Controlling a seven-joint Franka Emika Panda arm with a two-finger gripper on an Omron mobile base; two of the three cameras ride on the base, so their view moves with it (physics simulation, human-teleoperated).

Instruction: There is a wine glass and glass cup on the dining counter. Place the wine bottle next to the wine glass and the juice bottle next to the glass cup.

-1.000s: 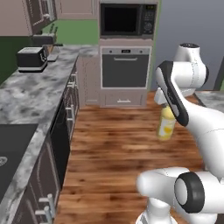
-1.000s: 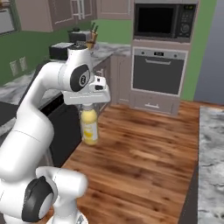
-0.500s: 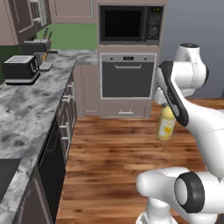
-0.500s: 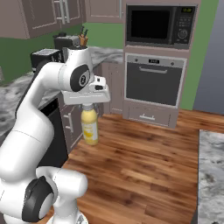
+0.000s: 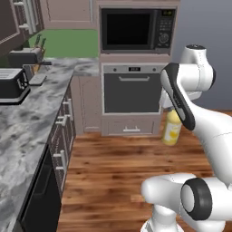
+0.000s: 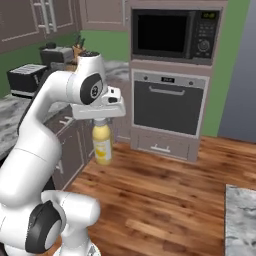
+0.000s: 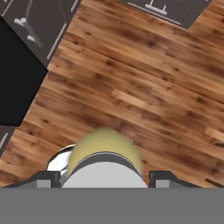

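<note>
I've got the juice bottle (image 6: pixel 102 144) hanging upright from my gripper (image 6: pixel 101 121), jaws spread wide around its white cap and clamped on it, so the yellow body dangles free below my hand with nothing under it but the wooden floor (image 6: pixel 170 200). Looking along my fingers, the white cap fills the middle of the hand view and the yellow shoulder of the juice bottle (image 7: pixel 105 142) bulges out past it, with my two dark fingertips (image 7: pixel 43 177) flanking it left and right. From the left side, the juice bottle (image 5: pixel 172 128) peeks out beside my forearm, well above the planks. Straight ahead stands the oven (image 6: pixel 167 112) with its dark door, and the microwave (image 6: pixel 172 32) sits in the column above it. Off to my left runs the marbled worktop (image 5: pixel 27 118) over brown cabinets, with a toaster (image 5: pixel 11 84) on it; the bottle hangs clear of that counter, out over open floor in front of the oven.
</note>
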